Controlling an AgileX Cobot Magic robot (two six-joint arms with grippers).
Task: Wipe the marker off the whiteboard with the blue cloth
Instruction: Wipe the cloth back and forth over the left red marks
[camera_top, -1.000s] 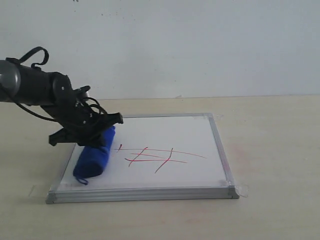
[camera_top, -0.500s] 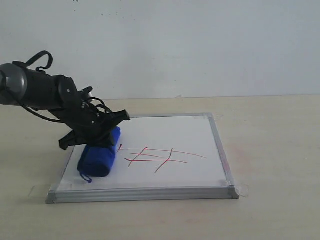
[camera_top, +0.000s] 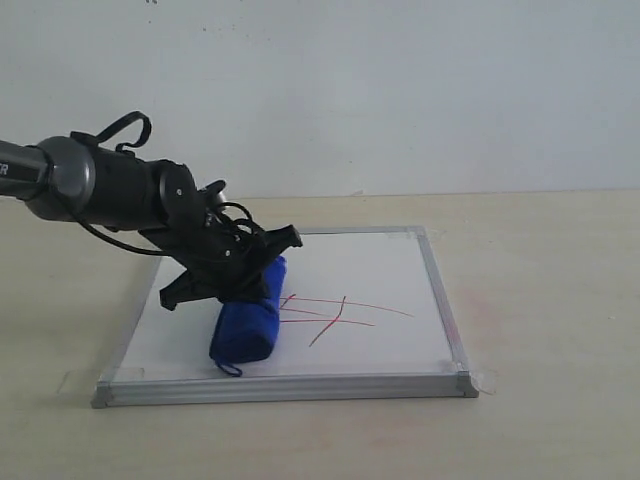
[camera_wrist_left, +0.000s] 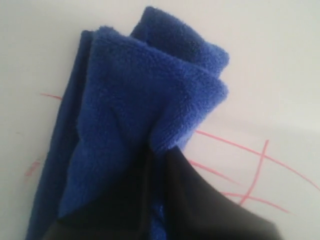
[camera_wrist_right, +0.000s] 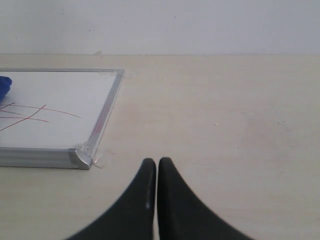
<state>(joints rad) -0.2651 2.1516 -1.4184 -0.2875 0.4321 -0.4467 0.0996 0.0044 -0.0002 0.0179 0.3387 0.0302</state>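
Note:
The whiteboard (camera_top: 380, 262) lies flat on the table, silver-framed, with the red marker (camera_top: 340, 312) lines across its middle. My left gripper (camera_top: 245, 285) is shut on the blue cloth (camera_top: 248, 322), a thick roll pressed onto the board at the left end of the lines. From the left wrist, the blue cloth (camera_wrist_left: 135, 115) fills the view, pinched between dark fingers (camera_wrist_left: 200, 200), with red marker (camera_wrist_left: 250, 165) beside it. My right gripper (camera_wrist_right: 157, 162) is shut with nothing in it, over bare table beside the whiteboard's corner (camera_wrist_right: 82, 157).
The beige table (camera_top: 540, 300) runs wide on the board's right and in front. A pale wall (camera_top: 400, 90) stands behind. Clear tape tabs (camera_top: 486, 380) hold the board's corners.
My left gripper has dragged the blue cloth rightward across the board. It now covers the left ends of the red lines, and the stretch it passed over still shows some red marks.

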